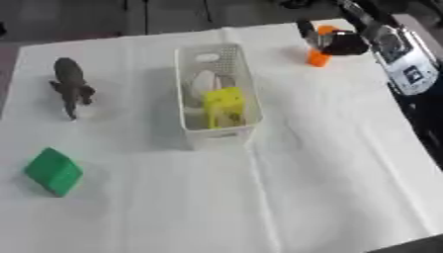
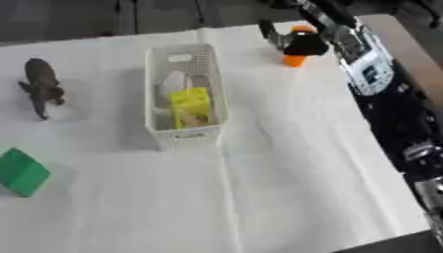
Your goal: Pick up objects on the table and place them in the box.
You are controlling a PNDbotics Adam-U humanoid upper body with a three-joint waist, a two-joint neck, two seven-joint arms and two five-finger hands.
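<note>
A white slatted box (image 1: 218, 133) stands in the middle of the table with a yellow thing (image 1: 224, 105) and a pale thing (image 1: 204, 81) inside. At the far right my right hand (image 1: 339, 42) is open near an orange object (image 1: 318, 57) that sits on the cloth. A dark toy animal (image 1: 71, 85) lies at the far left. A green block (image 1: 54, 171) rests near the left front. My left hand is out of sight.
A white cloth (image 1: 329, 163) covers the table. My right arm (image 2: 368, 64) runs along the table's right edge. The dark floor lies past the far edge.
</note>
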